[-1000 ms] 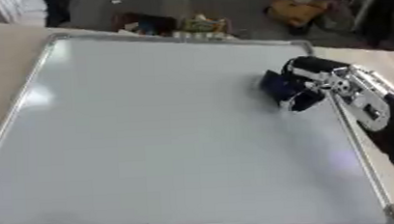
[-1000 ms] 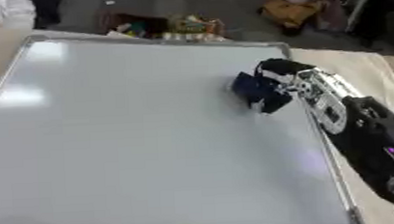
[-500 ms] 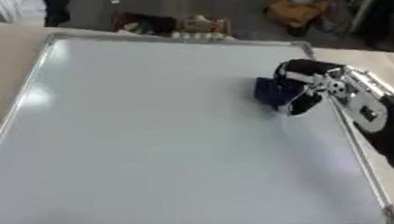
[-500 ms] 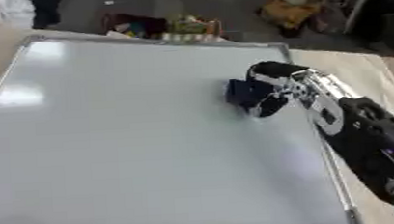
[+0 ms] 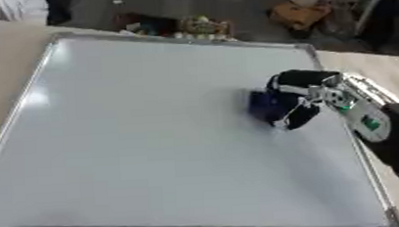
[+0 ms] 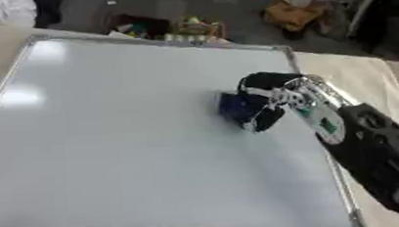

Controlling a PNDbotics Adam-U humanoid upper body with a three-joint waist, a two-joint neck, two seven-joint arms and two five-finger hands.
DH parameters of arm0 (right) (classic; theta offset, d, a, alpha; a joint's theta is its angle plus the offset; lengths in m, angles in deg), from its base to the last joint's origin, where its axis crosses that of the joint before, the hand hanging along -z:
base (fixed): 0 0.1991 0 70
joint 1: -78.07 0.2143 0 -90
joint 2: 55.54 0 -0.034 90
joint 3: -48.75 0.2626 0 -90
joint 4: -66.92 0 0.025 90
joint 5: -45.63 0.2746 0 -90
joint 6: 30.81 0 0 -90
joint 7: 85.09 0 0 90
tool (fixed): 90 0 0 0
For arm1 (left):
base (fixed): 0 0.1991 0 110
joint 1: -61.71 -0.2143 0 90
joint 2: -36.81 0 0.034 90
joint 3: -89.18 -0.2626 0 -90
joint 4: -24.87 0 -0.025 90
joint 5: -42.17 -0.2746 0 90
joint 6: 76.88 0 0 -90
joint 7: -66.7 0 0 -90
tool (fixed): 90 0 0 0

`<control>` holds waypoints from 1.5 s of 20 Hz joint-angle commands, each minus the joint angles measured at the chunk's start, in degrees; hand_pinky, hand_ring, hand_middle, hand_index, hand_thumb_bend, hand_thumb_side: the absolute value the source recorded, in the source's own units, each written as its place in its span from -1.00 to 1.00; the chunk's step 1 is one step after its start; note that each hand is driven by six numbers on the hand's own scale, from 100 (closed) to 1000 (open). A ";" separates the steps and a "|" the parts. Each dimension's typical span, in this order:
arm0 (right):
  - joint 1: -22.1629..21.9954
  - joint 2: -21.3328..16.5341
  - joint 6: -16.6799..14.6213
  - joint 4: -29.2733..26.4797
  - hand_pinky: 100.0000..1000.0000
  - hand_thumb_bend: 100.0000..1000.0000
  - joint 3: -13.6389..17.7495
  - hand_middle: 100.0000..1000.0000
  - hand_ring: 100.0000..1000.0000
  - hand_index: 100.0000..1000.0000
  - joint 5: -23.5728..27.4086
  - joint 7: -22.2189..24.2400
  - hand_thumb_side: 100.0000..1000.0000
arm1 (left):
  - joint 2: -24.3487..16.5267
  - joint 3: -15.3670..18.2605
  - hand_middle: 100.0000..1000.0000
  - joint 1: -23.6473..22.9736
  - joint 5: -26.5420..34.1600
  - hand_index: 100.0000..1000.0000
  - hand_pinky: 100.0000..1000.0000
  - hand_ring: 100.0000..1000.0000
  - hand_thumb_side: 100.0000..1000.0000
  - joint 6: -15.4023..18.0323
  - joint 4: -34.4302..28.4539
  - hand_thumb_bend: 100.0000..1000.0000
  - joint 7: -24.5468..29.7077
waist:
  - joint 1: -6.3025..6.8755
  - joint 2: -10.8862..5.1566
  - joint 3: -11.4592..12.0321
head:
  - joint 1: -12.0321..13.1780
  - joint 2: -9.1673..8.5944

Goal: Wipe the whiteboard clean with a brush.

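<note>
A large whiteboard (image 5: 135,133) with a silver frame lies flat and fills most of both views; its surface looks blank. My right hand (image 5: 298,94) reaches in from the right and is shut on a dark blue brush (image 5: 267,106), which presses on the board right of its middle. The brush (image 6: 236,107) shows at the left of the curled fingers. My left hand shows in neither view.
The board rests on a tan table (image 5: 380,66) that shows at the right and upper left. Beyond the far edge lie a box of small coloured items (image 5: 177,26) and a brown object (image 5: 296,12) on a dark floor.
My right hand has slid the brush a little leftward on the board, still right of the middle.
</note>
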 commanded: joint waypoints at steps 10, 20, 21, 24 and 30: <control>-1.68 -4.25 1.67 -7.39 -0.02 -1.00 -2.02 -0.69 0.14 -0.79 6.75 5.67 -0.91 | -1.05 -0.12 -0.18 0.40 0.59 -0.16 -0.04 -0.35 0.74 -0.35 -1.36 -0.77 -0.22 | 0.47 -2.45 -0.58 | 0.56 1.12; -0.68 -4.03 4.04 -5.24 -0.03 -1.00 0.10 -0.70 0.13 -0.79 5.80 3.94 -0.87 | -1.13 -0.08 -0.18 0.45 0.59 -0.16 -0.04 -0.35 0.74 -0.11 -1.28 -0.77 -0.21 | 0.63 -2.29 -0.38 | 0.48 0.66; -0.40 -3.82 4.19 -4.34 -0.03 -1.00 0.54 -0.70 0.13 -0.79 5.33 3.29 -0.87 | -1.13 -0.06 -0.18 0.46 0.55 -0.16 -0.04 -0.35 0.74 -0.08 -1.28 -0.77 -0.21 | 0.62 -2.17 -0.33 | 0.48 0.57; 0.39 -3.29 4.33 -1.75 -0.03 -1.00 1.65 -0.71 0.13 -0.79 3.72 1.24 -0.84 | -1.11 -0.01 -0.19 0.48 0.39 -0.17 -0.04 -0.36 0.75 0.01 -1.29 -0.78 -0.15 | 0.55 -1.74 -0.12 | 0.50 0.21; 1.41 -2.29 3.88 2.73 -0.02 -1.00 3.08 -0.70 0.14 -0.79 0.45 -1.52 -0.84 | -0.99 0.12 -0.19 0.57 0.01 -0.17 -0.05 -0.36 0.75 0.26 -1.28 -0.79 0.00 | 0.53 -0.64 0.40 | 0.31 -0.64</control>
